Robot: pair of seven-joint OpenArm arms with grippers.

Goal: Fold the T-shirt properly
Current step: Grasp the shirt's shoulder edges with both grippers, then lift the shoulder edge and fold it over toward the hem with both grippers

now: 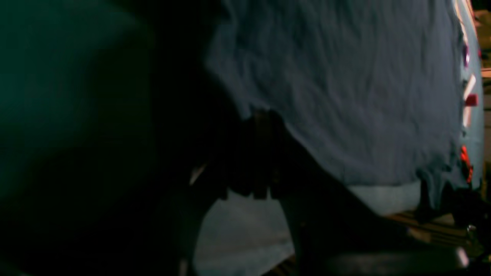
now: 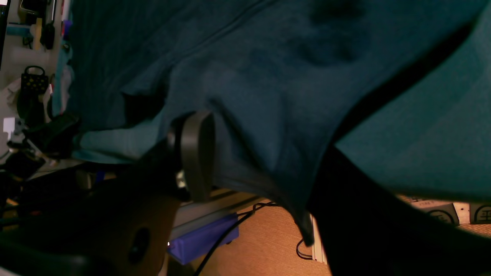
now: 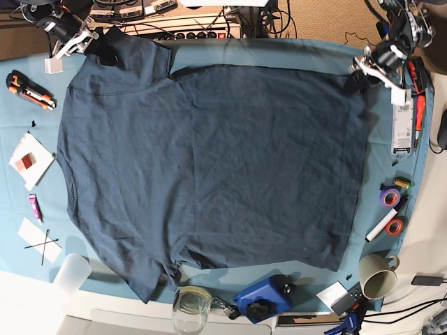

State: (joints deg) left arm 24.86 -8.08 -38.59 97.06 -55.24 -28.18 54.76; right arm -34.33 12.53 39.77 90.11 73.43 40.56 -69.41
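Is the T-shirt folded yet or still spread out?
Spread out: in the base view the T-shirt lies flat across the tablecloth, both sleeves out, no fold made.

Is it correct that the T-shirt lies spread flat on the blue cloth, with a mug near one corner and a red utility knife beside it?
Not quite. In the base view the T-shirt lies spread on the blue cloth with the mug near a corner, but the utility knife is orange and black, not red.
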